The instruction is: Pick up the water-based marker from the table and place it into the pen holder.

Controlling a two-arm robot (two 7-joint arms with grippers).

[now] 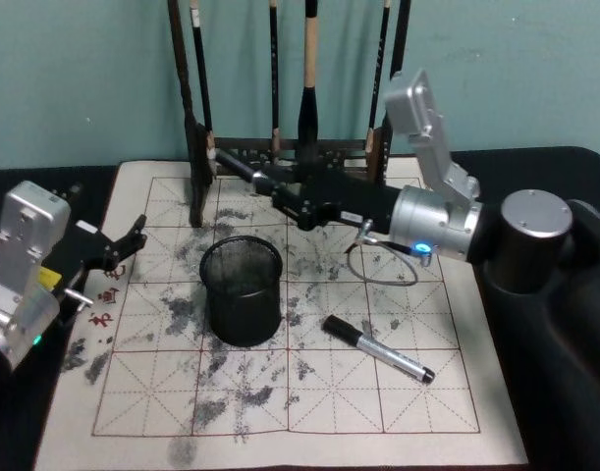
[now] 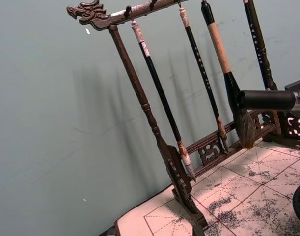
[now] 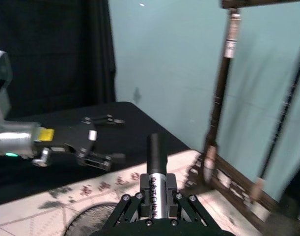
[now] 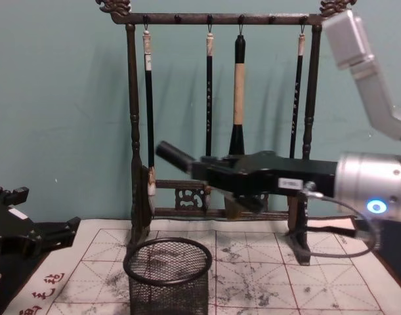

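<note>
Fig.: R gripper [image 1: 301, 204] w/ fingers clamped on the held marker [image 1: 248, 173]. The marker lay roughly level, its black cap sticking out past the fingertips. The pen holder [image 1: 243, 316] stood upright on the ink-stained mat [image 1: 378, 417], below the fingers and well clear of the cap in chest view. Just beyond the fingers stood the brush rack [image 1: 195, 147] w/ hanging brushes [image 4: 239, 98]; it was the nearest obstacle, and whether it touched the cap couldn't be told. A second marker [image 1: 378, 348] lay flat on the mat, near-side of the fingers, beside the holder & apart from it. L gripper [image 1: 128, 242] hung at the mat's L edge, fingers spread wide, holding nothing.
</note>
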